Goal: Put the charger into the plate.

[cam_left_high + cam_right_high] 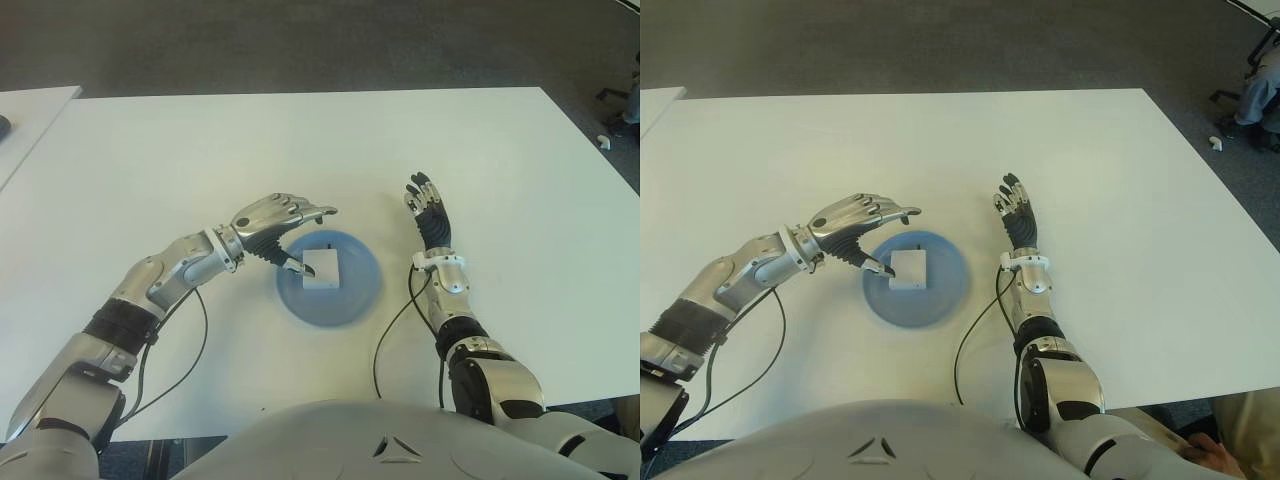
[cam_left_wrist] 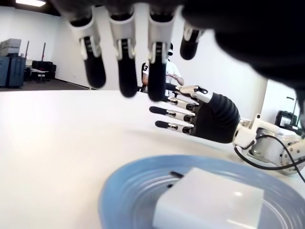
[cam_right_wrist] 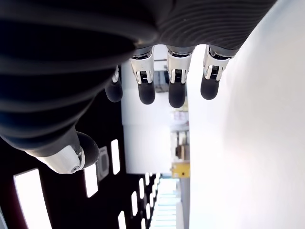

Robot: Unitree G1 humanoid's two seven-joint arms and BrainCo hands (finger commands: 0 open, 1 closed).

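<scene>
A white charger (image 1: 322, 268) lies flat in the blue plate (image 1: 352, 298), a little left of its middle; the left wrist view shows the charger (image 2: 209, 205) resting on the plate (image 2: 128, 191) with its prongs pointing away. My left hand (image 1: 290, 230) hovers over the plate's left rim, fingers spread above the charger and holding nothing; its thumb tip is close to the charger's left edge. My right hand (image 1: 428, 212) shows flat with fingers stretched out, just right of the plate, holding nothing.
The white table (image 1: 200, 150) stretches wide around the plate. Black cables (image 1: 385, 340) run from both wrists toward my body. Another table's corner (image 1: 25, 110) shows at far left. A person (image 2: 159, 71) stands in the background of the left wrist view.
</scene>
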